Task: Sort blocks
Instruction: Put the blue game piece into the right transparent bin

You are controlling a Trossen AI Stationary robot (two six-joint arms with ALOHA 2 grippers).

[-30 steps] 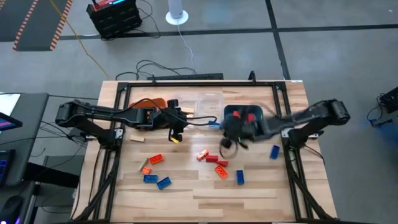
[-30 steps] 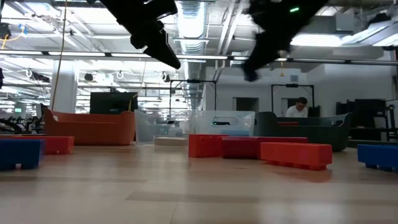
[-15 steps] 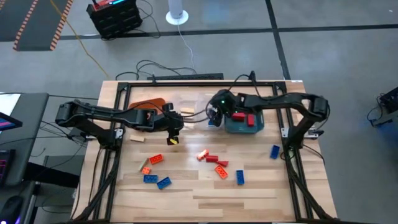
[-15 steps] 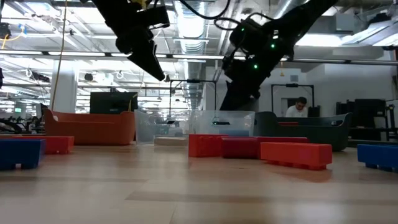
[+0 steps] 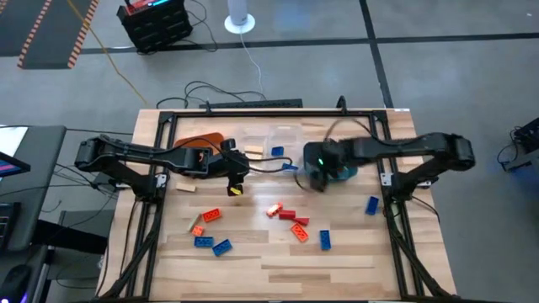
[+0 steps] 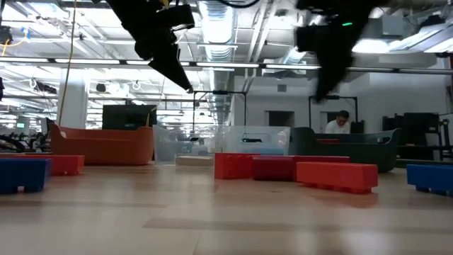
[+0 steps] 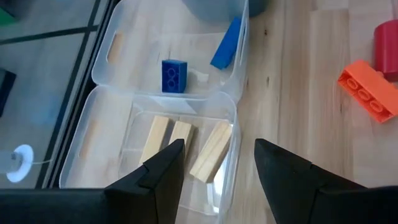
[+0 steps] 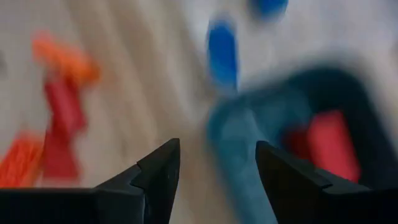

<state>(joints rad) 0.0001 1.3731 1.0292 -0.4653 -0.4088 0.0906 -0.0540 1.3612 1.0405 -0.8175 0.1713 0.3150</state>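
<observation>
Wooden table [image 5: 354,261] under blocks [image 5: 286,216], trays [image 5: 282,139]

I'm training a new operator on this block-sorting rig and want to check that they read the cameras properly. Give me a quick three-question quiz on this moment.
1. True or false: the left gripper is holding a tan block.
2. How many tan blocks lie in the clear tray in front of that gripper?
3. The right gripper, open and empty, is at: A) the orange tray, B) the teal tray, C) the table's front edge.

Key: 1 false, it is open and empty. 2 three. 3 B.
</observation>
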